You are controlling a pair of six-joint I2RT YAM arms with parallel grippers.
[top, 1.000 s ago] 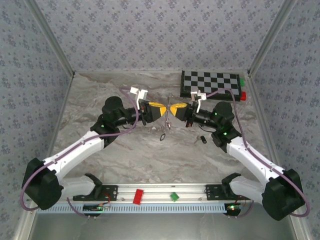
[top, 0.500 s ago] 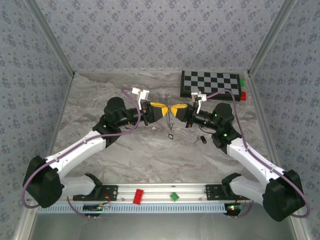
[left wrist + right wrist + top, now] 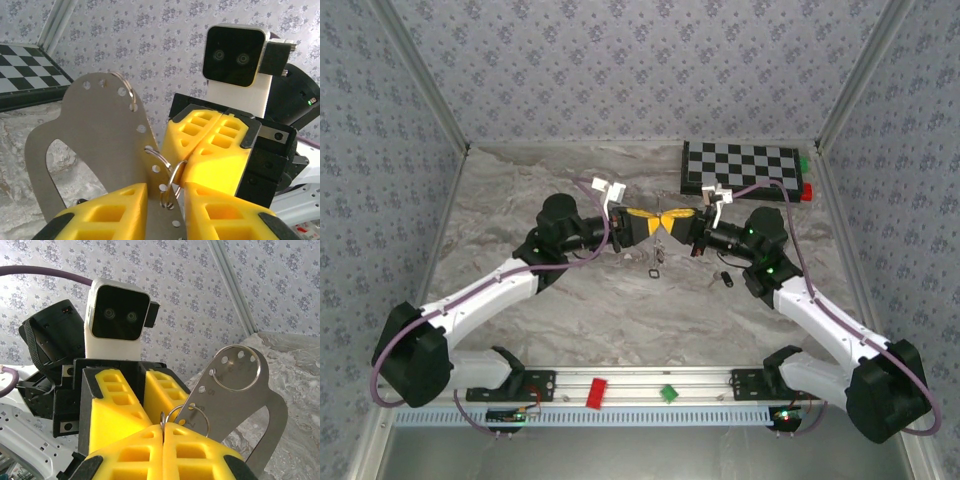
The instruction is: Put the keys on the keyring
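The keyring (image 3: 100, 135) is a flat grey metal plate with an oval cut-out, a holed rim and thin wire split rings (image 3: 235, 367), held in the air over the middle of the table (image 3: 580, 300). The right gripper (image 3: 163, 426) is clamped tight on a ring at its edge. The left gripper (image 3: 166, 192) stands slightly parted around the plate's rim.
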